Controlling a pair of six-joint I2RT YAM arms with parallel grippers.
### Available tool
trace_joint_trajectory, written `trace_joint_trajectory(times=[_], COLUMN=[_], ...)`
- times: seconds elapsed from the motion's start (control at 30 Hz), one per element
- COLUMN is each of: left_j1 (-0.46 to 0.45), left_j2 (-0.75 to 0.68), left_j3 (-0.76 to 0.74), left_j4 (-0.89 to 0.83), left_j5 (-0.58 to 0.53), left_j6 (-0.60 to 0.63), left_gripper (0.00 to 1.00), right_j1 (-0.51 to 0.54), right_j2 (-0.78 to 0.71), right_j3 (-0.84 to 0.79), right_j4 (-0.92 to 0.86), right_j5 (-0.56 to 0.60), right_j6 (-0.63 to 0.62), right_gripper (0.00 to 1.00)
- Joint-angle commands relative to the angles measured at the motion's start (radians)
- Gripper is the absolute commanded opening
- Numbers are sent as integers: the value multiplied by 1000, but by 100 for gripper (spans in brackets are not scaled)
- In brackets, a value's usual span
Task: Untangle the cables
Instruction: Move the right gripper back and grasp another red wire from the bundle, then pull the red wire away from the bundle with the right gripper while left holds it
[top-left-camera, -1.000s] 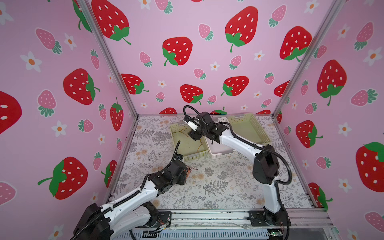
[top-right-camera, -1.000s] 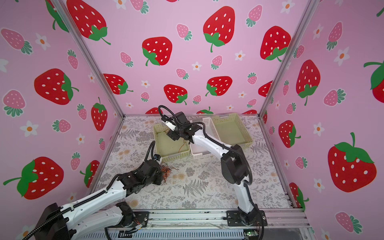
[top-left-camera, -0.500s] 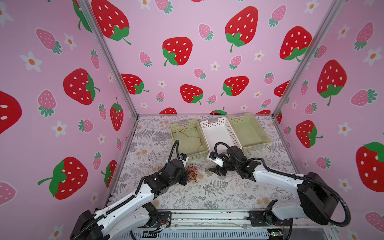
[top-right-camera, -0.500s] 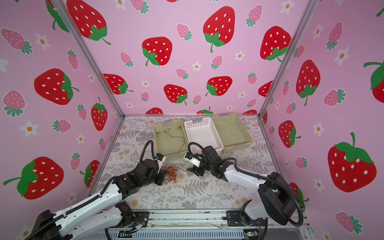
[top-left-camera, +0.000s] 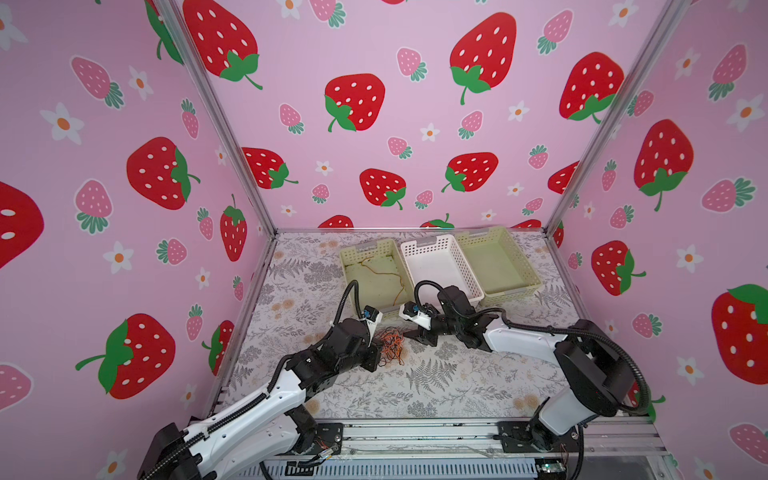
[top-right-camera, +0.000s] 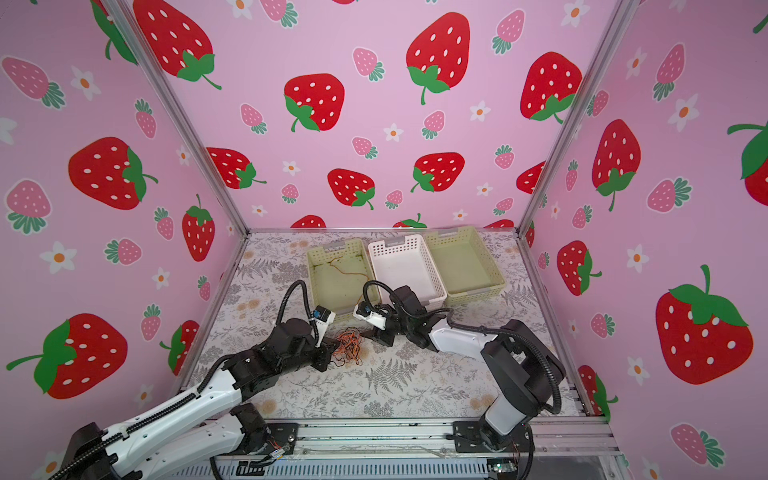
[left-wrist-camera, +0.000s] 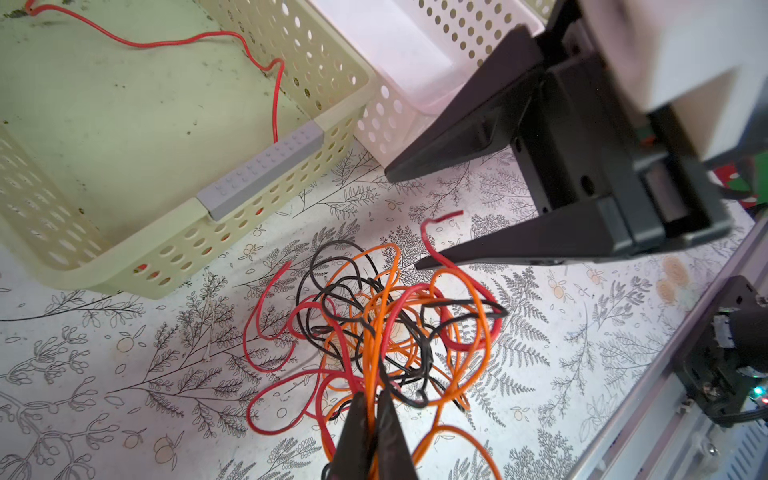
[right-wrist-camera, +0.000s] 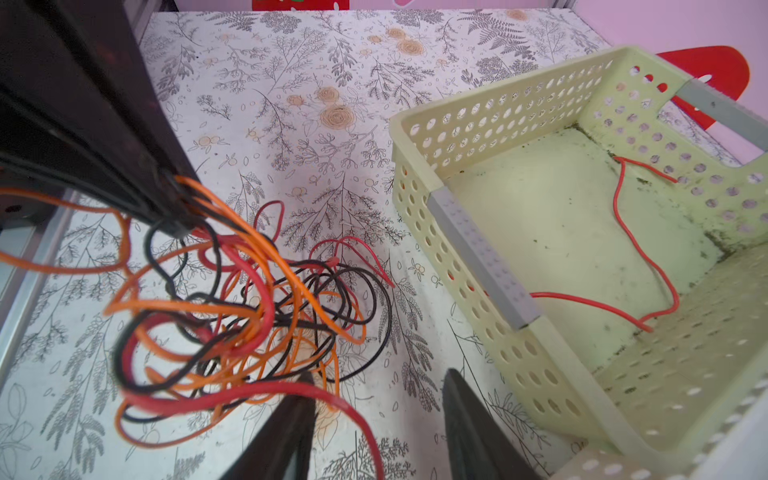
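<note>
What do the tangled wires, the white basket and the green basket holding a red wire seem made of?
Wires: smooth, faintly glossy plastic sheathing, holding springy loops; the core is hidden.
Green basket: moulded matte plastic, judging by its even rows of holes and rounded rim; floor looks stained.
White basket: apparently the same perforated plastic, cleaner.

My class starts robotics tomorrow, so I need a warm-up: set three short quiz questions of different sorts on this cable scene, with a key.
1. True or false: the left gripper is shut on the tangle.
2. The lone wire in the basket is: A black, B red, C green.
3. Fill in: the right gripper has its jaws ____.
Key: 1 true; 2 B; 3 open.
</note>
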Motion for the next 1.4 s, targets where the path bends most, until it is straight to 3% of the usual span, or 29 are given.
trace_joint_trajectory(times=[0.0,0.1,0.2,0.47,0.77,1.07,1.37], left_j1=[-7,-8,-10,-10,-8,6,23], left_j2=[-20,-39,-70,-113,-114,-64,-4], left_j3=[31,31,20,11,11,14,-7], left_j4=[25,19,18,-71,-140,-202,-161], left_j5=[-1,-23,-55,-189,-301,-352,-285], left_j6=[13,13,9,-27,-74,-122,-99], left_gripper=[0,0,0,0,0,0,0], right_j1=[7,7,4,-39,-189,-257,-273], right_j2=[30,31,4,-152,-281,-310,-316], right_j3=[34,32,-1,-90,-168,-174,-164], right_j4=[-21,-15,18,9,-107,-177,-213], right_j5=[-19,22,84,277,398,475,522], right_j6=[-25,-10,15,79,126,149,161], right_gripper=[37,13,0,0,0,0,0])
